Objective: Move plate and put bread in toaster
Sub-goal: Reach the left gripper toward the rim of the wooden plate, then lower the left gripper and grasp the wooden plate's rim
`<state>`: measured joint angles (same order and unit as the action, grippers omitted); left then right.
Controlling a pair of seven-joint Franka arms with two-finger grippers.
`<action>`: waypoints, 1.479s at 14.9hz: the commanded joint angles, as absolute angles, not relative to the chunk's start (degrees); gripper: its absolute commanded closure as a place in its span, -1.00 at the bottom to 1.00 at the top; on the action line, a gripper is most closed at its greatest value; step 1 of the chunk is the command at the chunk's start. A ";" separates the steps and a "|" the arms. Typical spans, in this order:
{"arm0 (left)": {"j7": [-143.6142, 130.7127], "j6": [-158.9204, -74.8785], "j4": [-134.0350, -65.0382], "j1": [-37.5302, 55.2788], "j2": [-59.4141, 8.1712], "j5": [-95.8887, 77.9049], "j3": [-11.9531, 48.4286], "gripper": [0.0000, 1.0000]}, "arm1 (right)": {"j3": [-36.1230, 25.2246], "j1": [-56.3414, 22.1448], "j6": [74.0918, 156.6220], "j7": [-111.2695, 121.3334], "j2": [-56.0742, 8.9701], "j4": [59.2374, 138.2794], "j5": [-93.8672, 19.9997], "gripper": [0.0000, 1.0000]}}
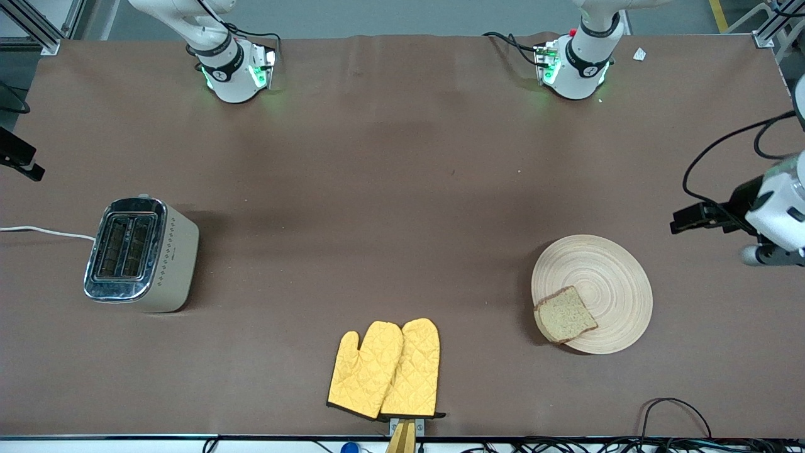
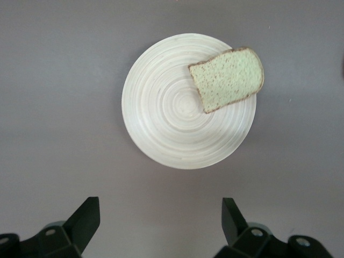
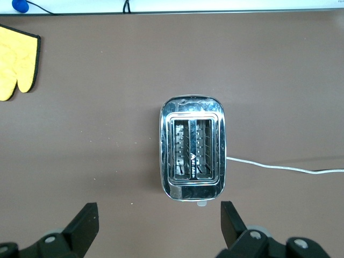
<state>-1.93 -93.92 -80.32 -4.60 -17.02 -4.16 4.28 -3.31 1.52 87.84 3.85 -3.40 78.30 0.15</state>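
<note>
The pale wooden plate (image 1: 607,270) lies toward the left arm's end of the table. The brown bread (image 1: 565,314) lies on its rim, on the side nearer the front camera, overhanging the edge a little. Both show in the left wrist view: the plate (image 2: 172,123) and the bread (image 2: 228,79). My left gripper (image 2: 161,207) is open and empty, high over the table beside the plate; its hand (image 1: 780,211) shows at the table's end. The cream toaster (image 1: 141,255) stands upright toward the right arm's end, slots empty. My right gripper (image 3: 159,212) is open and empty, high above the toaster (image 3: 192,148).
Two yellow oven mitts (image 1: 387,368) lie side by side at the table's front edge, between toaster and plate; one shows in the right wrist view (image 3: 16,62). The toaster's white cord (image 1: 44,231) runs off the right arm's end of the table. Cables lie along the front edge.
</note>
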 commanded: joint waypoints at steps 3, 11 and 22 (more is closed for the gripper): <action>1.58 -97.89 -78.66 -9.31 -23.19 -11.60 4.31 -1.00 | -3.34 1.49 87.19 4.13 -2.29 77.08 -0.26 -1.00; 16.94 -100.81 -78.84 -19.76 -36.46 -30.82 4.31 -1.00 | -3.78 1.85 80.33 4.83 -0.79 76.64 -0.35 -1.00; 28.47 -102.30 -78.66 -21.88 -46.84 -44.65 4.39 -0.91 | -3.60 1.67 82.52 4.75 -1.41 76.73 -1.14 -1.00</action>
